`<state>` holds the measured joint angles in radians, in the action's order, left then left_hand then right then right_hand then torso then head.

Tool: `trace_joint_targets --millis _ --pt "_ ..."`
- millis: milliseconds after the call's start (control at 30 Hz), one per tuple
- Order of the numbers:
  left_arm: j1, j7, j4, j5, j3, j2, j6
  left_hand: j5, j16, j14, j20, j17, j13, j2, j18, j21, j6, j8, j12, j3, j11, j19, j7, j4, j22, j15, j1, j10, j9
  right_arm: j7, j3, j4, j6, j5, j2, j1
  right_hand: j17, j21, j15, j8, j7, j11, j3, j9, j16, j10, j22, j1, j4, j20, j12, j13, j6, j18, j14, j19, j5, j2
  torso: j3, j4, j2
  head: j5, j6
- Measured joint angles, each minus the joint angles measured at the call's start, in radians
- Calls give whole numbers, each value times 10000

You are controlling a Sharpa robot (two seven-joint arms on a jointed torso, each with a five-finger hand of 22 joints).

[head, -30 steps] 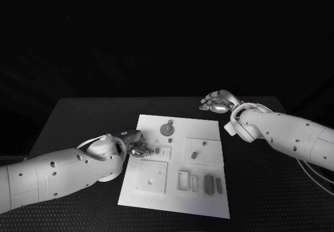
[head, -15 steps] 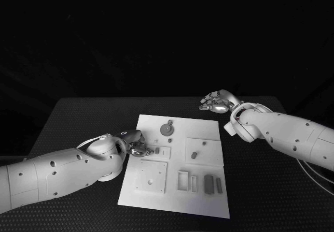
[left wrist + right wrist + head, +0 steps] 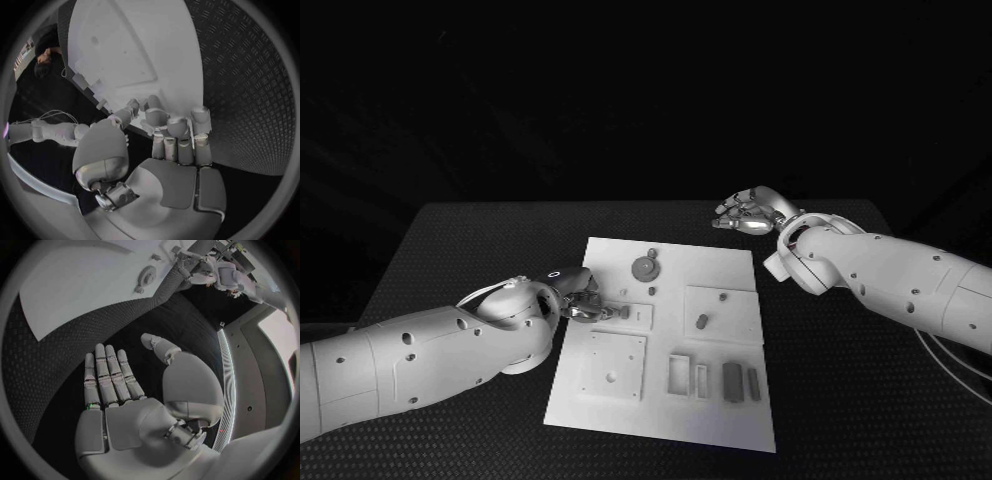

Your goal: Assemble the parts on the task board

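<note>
The white task board (image 3: 726, 270) lies in the middle of the black table. My left hand (image 3: 584, 304) rests at the board's left edge, fingers (image 3: 167, 122) curled with their tips down on the board (image 3: 137, 45); whether they pinch anything is hidden. A round grey disc (image 3: 646, 267) and a small peg (image 3: 651, 251) sit at the far end. A small grey part (image 3: 702, 321) stands in the right middle square. Two dark bars (image 3: 733, 381) lie near the front right. My right hand (image 3: 750, 213) hovers beyond the board's far right corner, fingers (image 3: 106, 380) stretched out and holding nothing.
A square plate (image 3: 613, 365) with holes sits at the board's front left, with slotted frames (image 3: 681, 372) beside it. Bare black table (image 3: 459, 250) surrounds the board. The disc (image 3: 147, 276) and my left arm (image 3: 212, 265) show in the right wrist view.
My left hand has barely moved at the board's left edge. The right hand has stayed put.
</note>
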<state>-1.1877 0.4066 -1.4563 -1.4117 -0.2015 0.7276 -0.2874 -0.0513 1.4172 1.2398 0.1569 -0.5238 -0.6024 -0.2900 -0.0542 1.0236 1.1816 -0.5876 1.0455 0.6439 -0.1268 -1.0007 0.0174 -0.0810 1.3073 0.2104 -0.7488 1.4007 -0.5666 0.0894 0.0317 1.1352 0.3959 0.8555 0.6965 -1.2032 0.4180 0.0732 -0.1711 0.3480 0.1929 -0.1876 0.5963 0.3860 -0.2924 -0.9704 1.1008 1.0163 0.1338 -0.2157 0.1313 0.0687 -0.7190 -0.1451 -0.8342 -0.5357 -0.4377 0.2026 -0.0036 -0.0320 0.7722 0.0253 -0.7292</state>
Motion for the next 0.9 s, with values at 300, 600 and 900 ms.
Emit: trace_joint_targets --millis 300,600,900 --pt "-3 -21 43 161 53 -22 -48 0 0 -37 0 0 -1 -66 1 -25 -13 0 0 -270 0 0 12 -252 8 30 85 0 -22 0 0 -1 0 -1 -7 8 -9 0 0 0 0 0 0 1 0 0 0 0 0 0 0 0 0 -3 0 0 0 0 2 0 0 1 4" --pt "2 -40 132 294 206 -13 -86 0 -19 -51 0 -1 -1 -61 0 -54 -45 37 0 -393 -23 0 45 -375 7 17 162 -23 -31 0 0 -6 -1 -1 -7 22 -8 0 0 0 0 0 0 1 0 0 10 0 0 0 0 0 0 -4 0 0 0 0 6 2 1 6 -5" --pt "-2 -114 336 619 642 -27 -106 1 -108 -125 -22 24 18 -57 0 -94 -99 75 -52 -414 -32 24 23 -459 5 57 158 -39 -30 0 0 -7 -1 -2 -14 31 -7 0 0 0 0 0 0 2 0 0 9 0 0 0 0 0 0 -7 0 0 0 0 6 -1 2 8 -18"
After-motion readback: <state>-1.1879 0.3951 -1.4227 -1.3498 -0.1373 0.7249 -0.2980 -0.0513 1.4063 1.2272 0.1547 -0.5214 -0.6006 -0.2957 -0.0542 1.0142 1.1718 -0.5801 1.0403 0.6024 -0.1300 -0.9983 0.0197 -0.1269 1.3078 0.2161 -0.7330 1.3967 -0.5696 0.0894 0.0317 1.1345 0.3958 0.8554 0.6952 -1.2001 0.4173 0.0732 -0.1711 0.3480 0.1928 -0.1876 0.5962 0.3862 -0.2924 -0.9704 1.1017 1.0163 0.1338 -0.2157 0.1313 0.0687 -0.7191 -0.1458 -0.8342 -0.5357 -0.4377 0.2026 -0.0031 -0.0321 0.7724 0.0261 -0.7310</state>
